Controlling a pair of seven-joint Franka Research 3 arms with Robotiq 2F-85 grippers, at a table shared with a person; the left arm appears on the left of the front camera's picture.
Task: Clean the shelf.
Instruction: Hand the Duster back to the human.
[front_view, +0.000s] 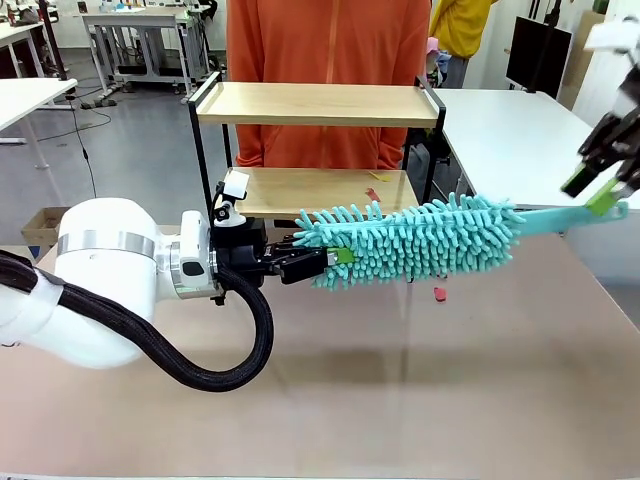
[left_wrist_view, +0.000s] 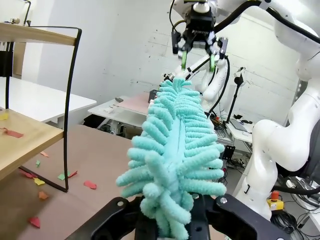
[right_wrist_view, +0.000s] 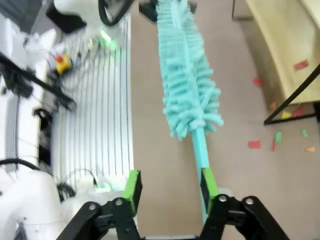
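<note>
Front view, shelf: you see the shelf (front_view: 318, 105) at the far edge of the table (front_view: 400, 380), right in front of a person in an orange top (front_view: 330, 60).
Front view, duster: a teal fluffy duster (front_view: 410, 242) lies level in the air just in front of the lower board, handle pointing to the picture's right.
Front view, left claw: your left claw (front_view: 335, 257) pinches the duster's fluffy tip.
Front view, right claw: your right claw (front_view: 605, 190) is at the handle end, fingers spread, one green pad against the handle.
Front view, scraps: a red scrap (front_view: 439, 294) lies on the table; more bits sit on the lower board.
Left wrist view, duster: the duster (left_wrist_view: 175, 150) runs away from you to the right claw (left_wrist_view: 198, 59), whose pads stand apart.
Left wrist view, shelf: the shelf (left_wrist_view: 35, 115) is at left, paper scraps (left_wrist_view: 60, 177) on the table below it.
Right wrist view, claw: the right claw (right_wrist_view: 170, 185) is spread; the handle touches one pad.
Right wrist view, shelf: the shelf corner (right_wrist_view: 285, 55) is at upper right.
</note>
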